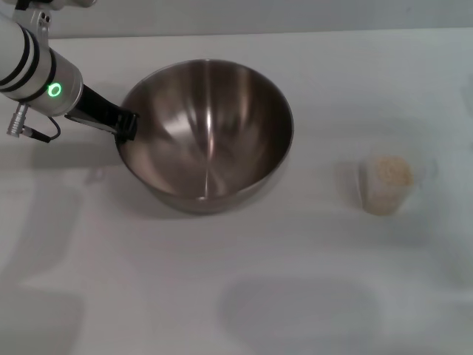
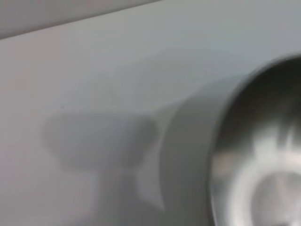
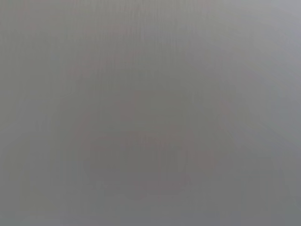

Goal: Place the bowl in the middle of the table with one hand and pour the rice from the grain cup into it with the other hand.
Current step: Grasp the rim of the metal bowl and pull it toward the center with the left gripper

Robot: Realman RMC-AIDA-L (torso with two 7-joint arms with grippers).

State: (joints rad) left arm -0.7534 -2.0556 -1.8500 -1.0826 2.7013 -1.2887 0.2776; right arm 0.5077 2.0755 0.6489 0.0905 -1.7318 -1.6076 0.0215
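Note:
The steel bowl (image 1: 207,133) sits on the white table (image 1: 295,296), left of the middle in the head view. My left gripper (image 1: 127,126) reaches in from the upper left and its black fingers (image 1: 111,117) clasp the bowl's left rim. The bowl's rim and inside also show in the left wrist view (image 2: 263,160). The clear grain cup (image 1: 386,186) stands upright to the right of the bowl, well apart from it, with pale rice (image 1: 392,171) inside. My right gripper is out of view; the right wrist view shows only a plain grey surface.
The table's far edge (image 1: 259,33) runs just behind the bowl. A soft shadow (image 1: 295,310) lies on the table in front of the bowl.

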